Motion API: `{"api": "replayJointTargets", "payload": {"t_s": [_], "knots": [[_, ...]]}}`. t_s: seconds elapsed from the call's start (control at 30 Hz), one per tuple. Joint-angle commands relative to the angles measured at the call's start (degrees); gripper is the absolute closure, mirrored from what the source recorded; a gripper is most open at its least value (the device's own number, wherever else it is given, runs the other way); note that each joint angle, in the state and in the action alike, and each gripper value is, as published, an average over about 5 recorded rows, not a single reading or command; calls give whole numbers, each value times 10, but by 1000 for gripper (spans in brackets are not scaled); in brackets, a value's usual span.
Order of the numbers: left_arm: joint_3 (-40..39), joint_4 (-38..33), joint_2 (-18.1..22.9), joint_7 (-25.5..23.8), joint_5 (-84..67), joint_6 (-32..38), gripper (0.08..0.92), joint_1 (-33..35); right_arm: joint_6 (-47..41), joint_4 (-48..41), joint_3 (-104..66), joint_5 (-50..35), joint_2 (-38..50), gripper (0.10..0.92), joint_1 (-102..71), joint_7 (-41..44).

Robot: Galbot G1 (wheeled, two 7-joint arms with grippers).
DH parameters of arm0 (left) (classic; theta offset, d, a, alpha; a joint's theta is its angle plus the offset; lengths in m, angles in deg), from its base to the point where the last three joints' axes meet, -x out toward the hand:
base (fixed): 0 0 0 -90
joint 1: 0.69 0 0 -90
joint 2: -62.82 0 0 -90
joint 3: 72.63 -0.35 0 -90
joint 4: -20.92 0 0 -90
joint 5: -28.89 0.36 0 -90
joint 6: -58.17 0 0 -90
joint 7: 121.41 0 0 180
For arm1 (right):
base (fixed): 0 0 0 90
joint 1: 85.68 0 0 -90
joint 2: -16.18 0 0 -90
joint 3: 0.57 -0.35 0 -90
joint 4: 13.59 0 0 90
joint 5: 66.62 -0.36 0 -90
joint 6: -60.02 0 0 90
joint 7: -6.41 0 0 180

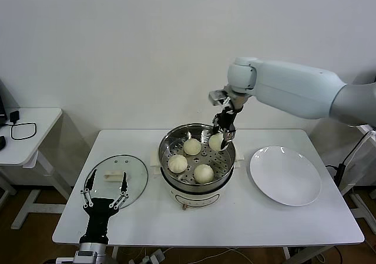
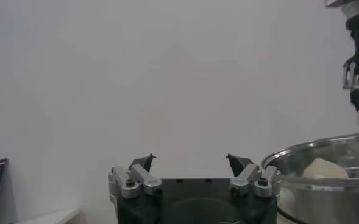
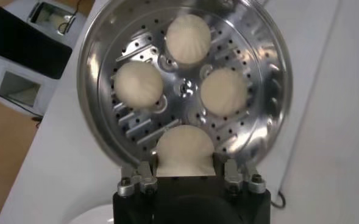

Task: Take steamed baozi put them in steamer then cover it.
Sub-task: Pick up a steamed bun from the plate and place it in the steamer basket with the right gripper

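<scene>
The steamer [image 1: 166,143] stands mid-table with three steamed baozi [image 1: 192,146] on its perforated tray [image 3: 185,91]. My right gripper [image 1: 218,139] is shut on another baozi [image 1: 216,143] and hangs it over the steamer's back right part, about level with the rim. The right wrist view shows that bun [image 3: 185,149] squeezed between the fingers, with the others [image 3: 139,83] below. The cover [image 1: 135,176] lies flat on the table left of the steamer. My left gripper [image 1: 104,194] stands open over the cover's near edge, holding nothing [image 2: 191,163].
A bare white plate [image 1: 285,174] lies on the table to the right of the steamer. A small side table [image 1: 26,136] with a black cable stands at far left. The left wrist view shows the steamer's rim [image 2: 325,152] and the right gripper [image 2: 355,79] beyond.
</scene>
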Motion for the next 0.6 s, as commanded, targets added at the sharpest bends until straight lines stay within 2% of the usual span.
{"api": "replayJointTargets", "payload": {"t_s": [0.03, 0.6], "knots": [[0, 2, 0, 1, 0, 0, 177, -1, -7, -22, 11, 21, -42, 397, -30, -11], [4, 2, 2, 2, 0, 4, 177, 2, -2, -37, 8, 48, -47, 388, -53, -12]]}}
